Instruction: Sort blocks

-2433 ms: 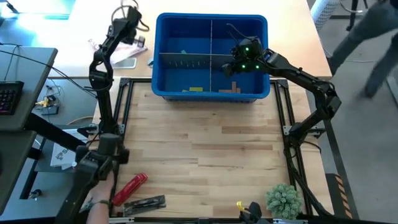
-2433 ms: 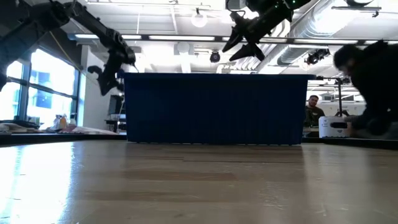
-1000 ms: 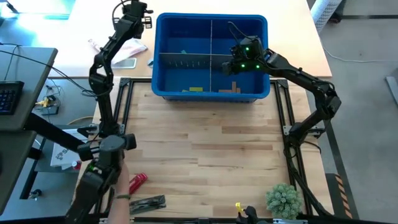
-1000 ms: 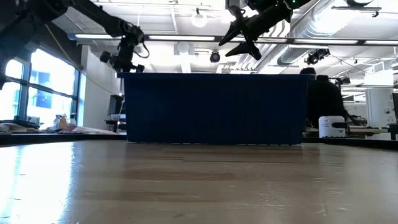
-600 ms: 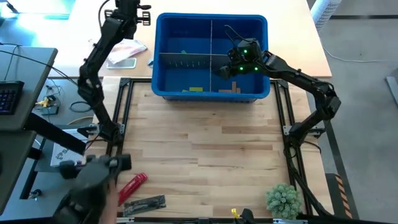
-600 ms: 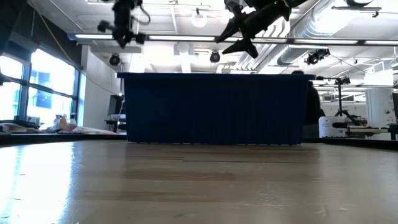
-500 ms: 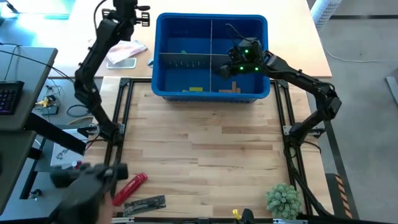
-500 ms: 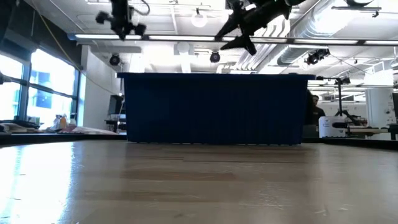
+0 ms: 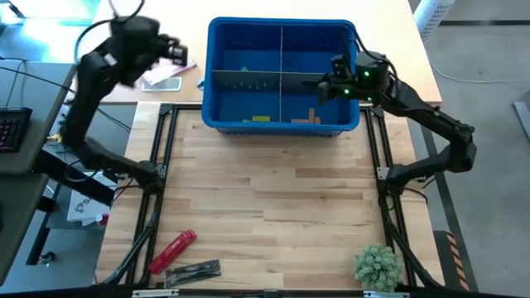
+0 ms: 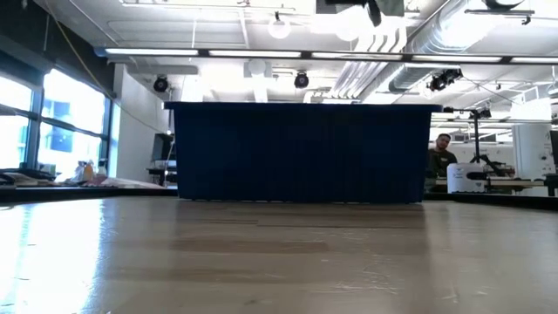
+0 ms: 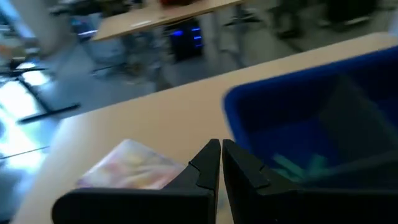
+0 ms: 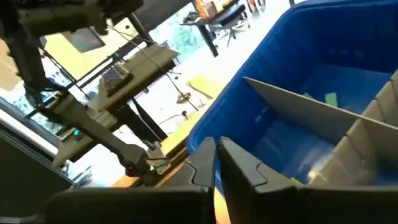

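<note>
A blue divided bin [image 9: 281, 29] sits at the far edge of a wooden table [image 9: 273, 207]. Inside it lie sorted blocks: tan [image 9: 308, 117], yellow-green [image 9: 260, 119] and teal [image 9: 244, 70]. The right gripper [image 12: 215, 163] hovers above the bin's right side, fingers clenched on nothing. The left gripper [image 11: 220, 167], also clenched and empty, hangs left of the bin. Risk: with no loose blocks visible on the table, either arm might dip and strike the bin wall or divider.

left arm [image 9: 99, 62] motion-blurred, bin [image 10: 301, 153] contents hidden low view
</note>
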